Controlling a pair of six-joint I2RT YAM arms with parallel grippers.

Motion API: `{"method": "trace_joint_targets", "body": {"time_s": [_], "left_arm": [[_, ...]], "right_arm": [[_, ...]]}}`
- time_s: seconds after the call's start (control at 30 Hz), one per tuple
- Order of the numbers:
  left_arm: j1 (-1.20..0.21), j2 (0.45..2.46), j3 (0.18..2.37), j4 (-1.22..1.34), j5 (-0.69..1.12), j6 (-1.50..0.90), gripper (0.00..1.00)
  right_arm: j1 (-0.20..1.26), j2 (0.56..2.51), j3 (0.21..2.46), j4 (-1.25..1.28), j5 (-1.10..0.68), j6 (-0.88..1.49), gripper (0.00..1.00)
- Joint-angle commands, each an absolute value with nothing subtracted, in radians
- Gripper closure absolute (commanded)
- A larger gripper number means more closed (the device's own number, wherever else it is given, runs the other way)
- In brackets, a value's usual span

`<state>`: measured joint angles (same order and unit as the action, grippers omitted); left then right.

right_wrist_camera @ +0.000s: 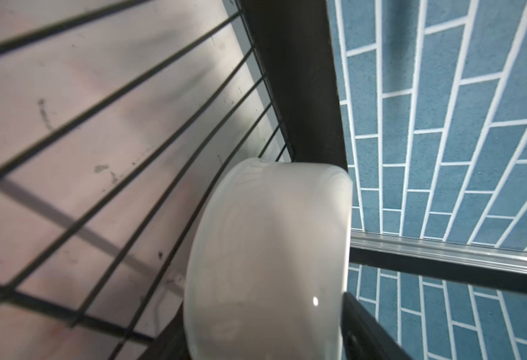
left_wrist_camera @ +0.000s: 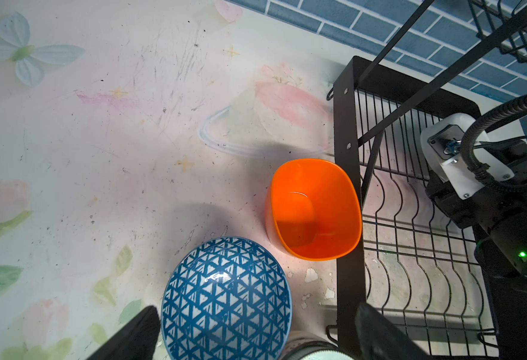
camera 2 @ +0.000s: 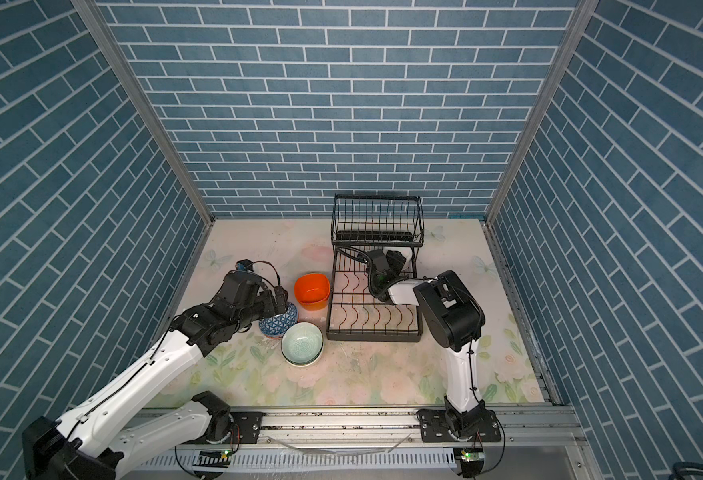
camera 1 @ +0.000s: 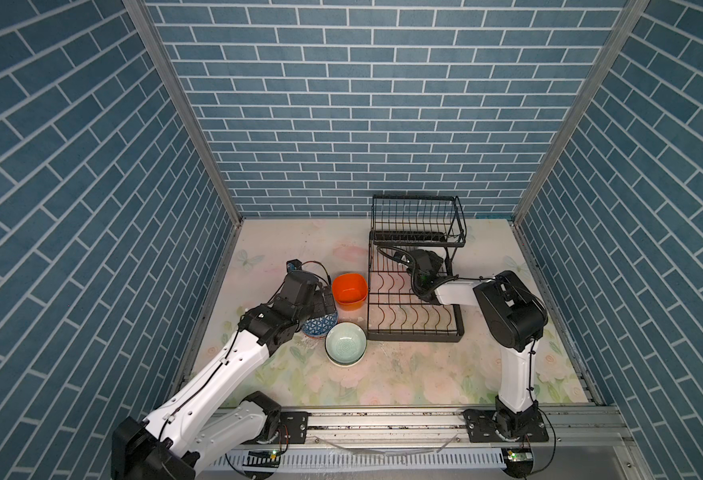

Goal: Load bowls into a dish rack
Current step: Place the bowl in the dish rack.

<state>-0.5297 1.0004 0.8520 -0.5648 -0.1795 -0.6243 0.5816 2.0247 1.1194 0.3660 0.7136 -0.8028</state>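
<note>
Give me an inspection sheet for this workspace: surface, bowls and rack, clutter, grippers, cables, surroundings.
Surface: floral tabletop, scuffed and speckled.
Job's things: orange bowl, blue bowl and mint bowl on the table beside the rack; the mint bowl tops a small stack. White bowl tipped on edge in the rack's lower tray.
Clutter: white flecks by the rack.
Grippers: left gripper open over the blue bowl; right gripper at the white bowl, grip unclear.
Cables: loop at the left wrist; conduit at the right wrist.
Surroundings: blue brick walls; metal rail in front.
</note>
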Motion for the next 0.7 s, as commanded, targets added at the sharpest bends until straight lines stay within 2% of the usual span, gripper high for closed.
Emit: {"method": "trace_joint_targets", "body": {"time_s": [0.0,0.67], "left_arm": [[-0.525,0.991,0.836,-0.583,-0.189,-0.629,0.00],[-0.524,0.996,0.847,-0.591,-0.195,-0.626,0.01]], "right_arm": [[0.575,2.017,1.109,0.338,0.708,-0.743,0.25],[0.592,1.942,1.132,0.264,0.612,-0.572,0.17]]}}
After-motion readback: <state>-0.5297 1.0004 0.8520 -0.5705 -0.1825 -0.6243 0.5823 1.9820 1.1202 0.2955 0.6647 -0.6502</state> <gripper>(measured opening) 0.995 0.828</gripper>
